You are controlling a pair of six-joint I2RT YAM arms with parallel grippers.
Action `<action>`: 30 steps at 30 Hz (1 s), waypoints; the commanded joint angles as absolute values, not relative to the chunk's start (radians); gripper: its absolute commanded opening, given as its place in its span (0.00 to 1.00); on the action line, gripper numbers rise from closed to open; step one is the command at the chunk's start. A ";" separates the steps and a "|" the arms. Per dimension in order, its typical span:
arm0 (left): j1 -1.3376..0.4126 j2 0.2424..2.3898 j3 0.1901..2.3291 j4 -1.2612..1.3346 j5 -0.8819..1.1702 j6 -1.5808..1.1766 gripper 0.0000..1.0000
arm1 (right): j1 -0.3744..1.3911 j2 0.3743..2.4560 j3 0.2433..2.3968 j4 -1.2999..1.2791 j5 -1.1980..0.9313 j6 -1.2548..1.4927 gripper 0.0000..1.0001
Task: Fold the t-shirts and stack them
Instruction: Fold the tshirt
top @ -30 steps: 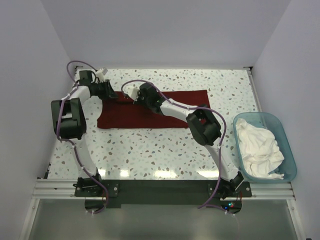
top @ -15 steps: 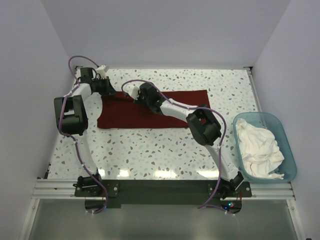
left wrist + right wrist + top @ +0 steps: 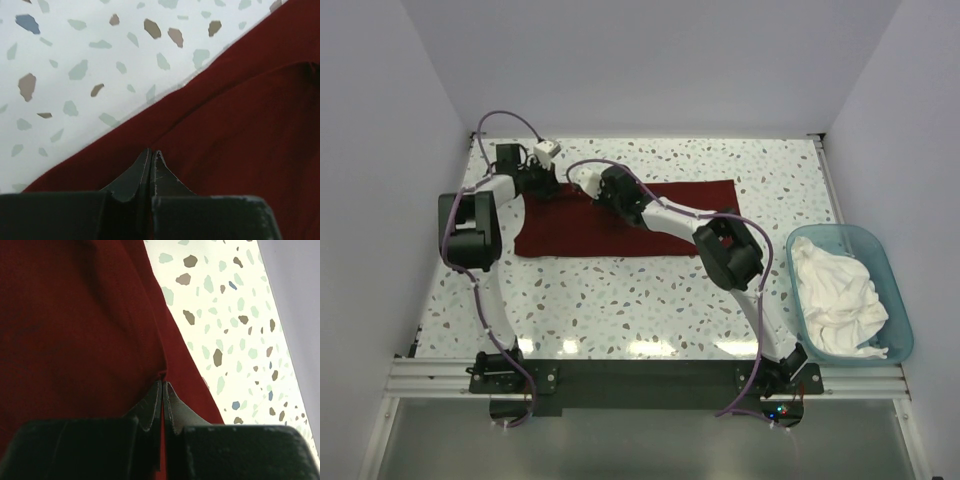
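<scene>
The maroon t-shirt [image 3: 570,232] lies folded into a long flat band across the far half of the table. My left gripper [image 3: 549,186] sits at its far left corner, jaws shut, with a sliver of red cloth between them. In the left wrist view the gripper [image 3: 151,152] rests on the maroon t-shirt [image 3: 240,125] near its edge. My right gripper [image 3: 593,190] is at the far edge a little to the right. Seen from the right wrist, this gripper [image 3: 163,384] pinches a ridge of the maroon t-shirt [image 3: 75,315]. The white t-shirt [image 3: 835,295] lies crumpled in the tub.
A light blue plastic tub [image 3: 850,232] stands at the table's right edge, holding the white shirt. Speckled tabletop [image 3: 620,300] shows between the maroon shirt and the arm bases. Walls close in on the left, the far side and the right.
The left gripper's jaws have closed, and the left wrist has shifted right toward the shirt's far left corner. The right arm has stayed put.
</scene>
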State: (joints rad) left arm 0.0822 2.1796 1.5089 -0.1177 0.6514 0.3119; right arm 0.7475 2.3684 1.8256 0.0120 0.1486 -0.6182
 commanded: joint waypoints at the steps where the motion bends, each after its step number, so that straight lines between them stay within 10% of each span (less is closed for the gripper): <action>1: 0.084 2.085 1.460 -0.031 0.684 0.429 0.00 | 0.732 2.329 1.839 0.026 0.196 -0.585 0.00; 30: 0.022 1.787 1.065 0.031 0.848 0.730 0.03 | 0.718 2.326 1.824 -0.051 0.245 -0.482 0.17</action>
State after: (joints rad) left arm 0.0456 1.8534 1.0924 0.0784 0.7956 0.6170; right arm 0.7250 2.3688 1.8297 -0.0563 0.2211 -0.5129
